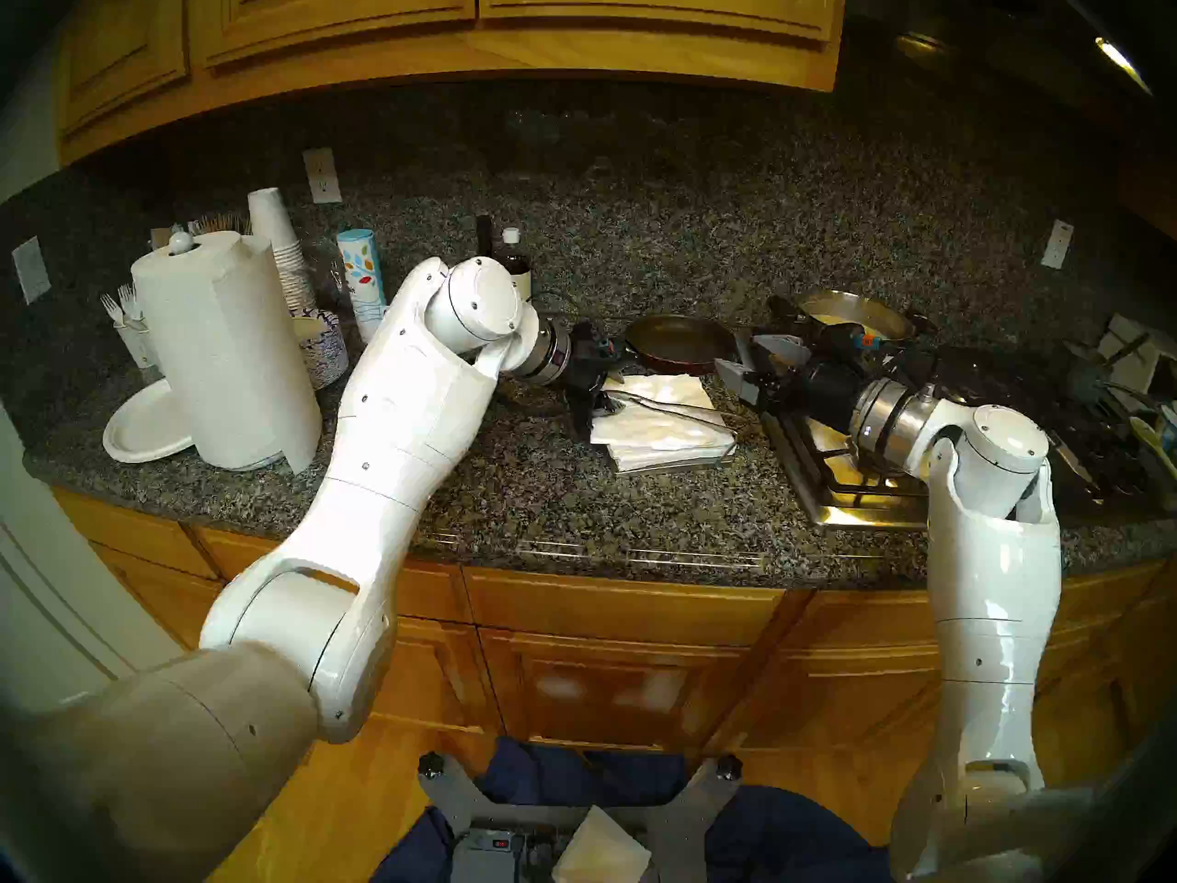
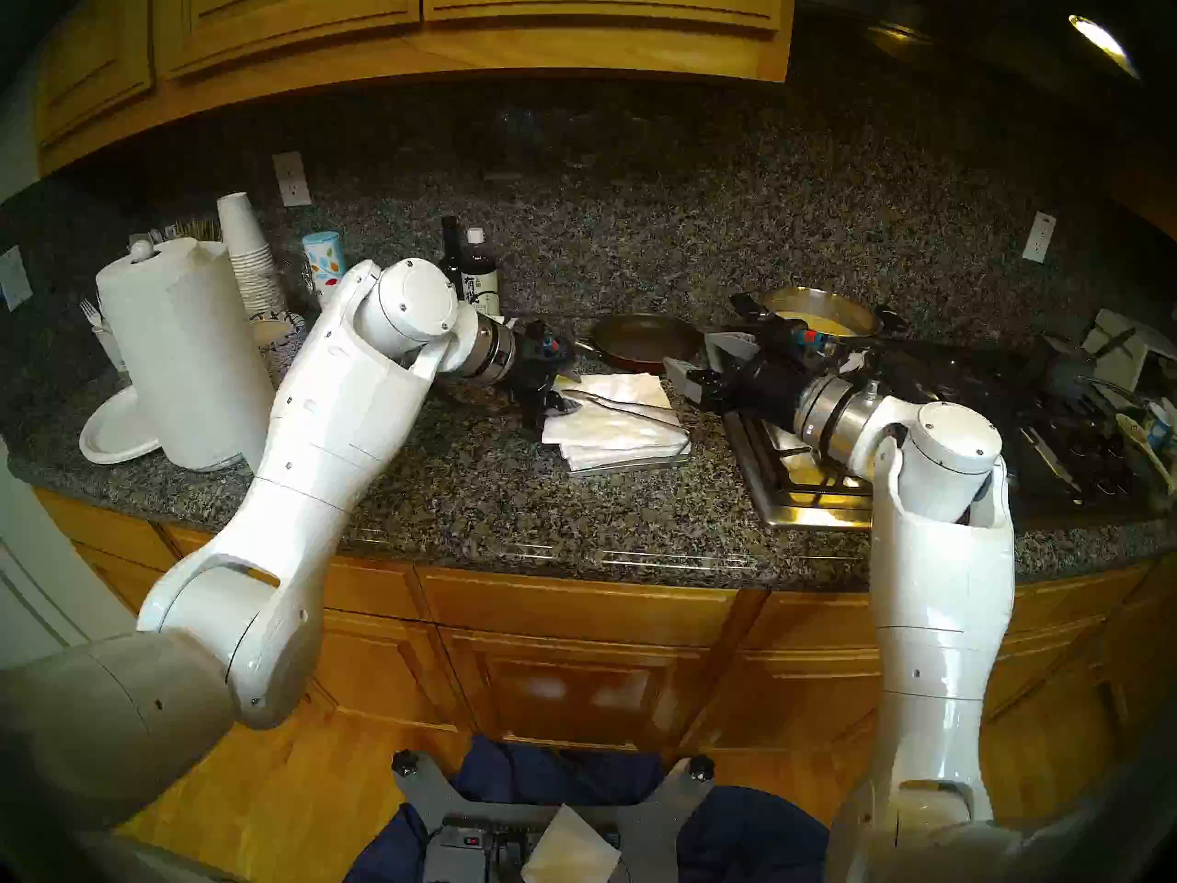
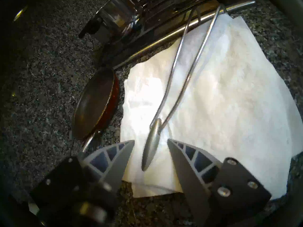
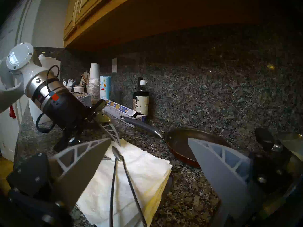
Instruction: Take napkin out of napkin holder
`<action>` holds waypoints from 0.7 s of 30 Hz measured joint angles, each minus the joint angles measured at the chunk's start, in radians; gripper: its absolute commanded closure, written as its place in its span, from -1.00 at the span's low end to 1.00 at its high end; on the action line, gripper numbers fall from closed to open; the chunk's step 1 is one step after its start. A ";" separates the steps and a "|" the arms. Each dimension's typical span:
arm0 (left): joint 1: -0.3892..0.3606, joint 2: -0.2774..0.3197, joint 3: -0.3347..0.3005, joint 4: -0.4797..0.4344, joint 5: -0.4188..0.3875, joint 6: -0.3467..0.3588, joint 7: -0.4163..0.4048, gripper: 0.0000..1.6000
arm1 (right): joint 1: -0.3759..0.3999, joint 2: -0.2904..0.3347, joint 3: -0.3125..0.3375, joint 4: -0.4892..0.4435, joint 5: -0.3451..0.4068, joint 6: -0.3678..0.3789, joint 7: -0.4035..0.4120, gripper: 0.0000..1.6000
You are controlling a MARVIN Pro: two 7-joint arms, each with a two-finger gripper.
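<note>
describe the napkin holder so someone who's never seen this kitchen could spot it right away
On the granite countertop, look between the tall paper towel roll on the left and the stove on the right. The napkin holder is the flat silver tray under a stack of white napkins. Unlike the dark frying pan behind it, it has a thin wire arm lying across the napkins.

We see the napkin holder on the counter, napkin stacked in it, frying pan behind, stove right, paper towel roll far left.
</note>
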 measured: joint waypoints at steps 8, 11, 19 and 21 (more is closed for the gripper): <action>-0.016 -0.008 -0.021 0.038 -0.023 0.000 -0.030 -0.10 | 0.000 -0.001 0.000 -0.001 0.000 0.000 0.000 -1.00; -0.022 -0.010 -0.025 0.049 -0.026 -0.002 -0.035 -0.23 | 0.000 -0.002 0.000 -0.001 0.000 0.000 0.000 -1.00; -0.049 -0.021 -0.040 0.109 -0.038 -0.013 -0.046 -0.25 | 0.000 -0.003 0.001 -0.002 0.000 -0.001 0.000 -1.00; -0.057 -0.025 -0.049 0.130 -0.046 -0.017 -0.049 -0.24 | 0.000 -0.003 0.002 -0.002 0.000 -0.001 0.000 -1.00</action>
